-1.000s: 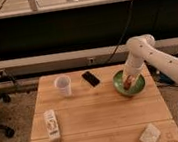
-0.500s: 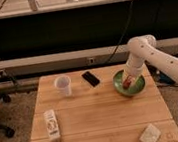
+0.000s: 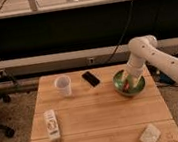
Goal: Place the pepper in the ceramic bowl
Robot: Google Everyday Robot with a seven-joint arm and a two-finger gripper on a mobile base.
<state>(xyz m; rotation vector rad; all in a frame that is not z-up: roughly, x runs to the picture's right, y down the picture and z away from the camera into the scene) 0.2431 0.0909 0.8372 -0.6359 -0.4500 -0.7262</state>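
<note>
The task looks close to finished, though not plainly done. The gripper [image 3: 129, 81] reaches down into the ceramic bowl [image 3: 118, 78], which sits toward three o'clock on the wooden table [image 3: 100, 119], near its right edge. A small red-orange shape, which I take to be the pepper [image 3: 127, 85], shows inside the bowl right at the tip of the gripper, low against the green glaze. So the carrying part appears complete: the pepper is already within the bowl's rim. The pepper appears to be released, since the claw has opened wider and now stands partly open. What seems left, by my judgement, is lifting the arm straight up and clear without catching the rim or dragging the bowl. The other things on the table play no part: a white cup [image 3: 63, 85] at about ten o'clock, a dark phone [image 3: 90, 78] at twelve, a white bottle [image 3: 52, 128] lying at eight o'clock, and a pale square object [image 3: 150, 136] at five.
</note>
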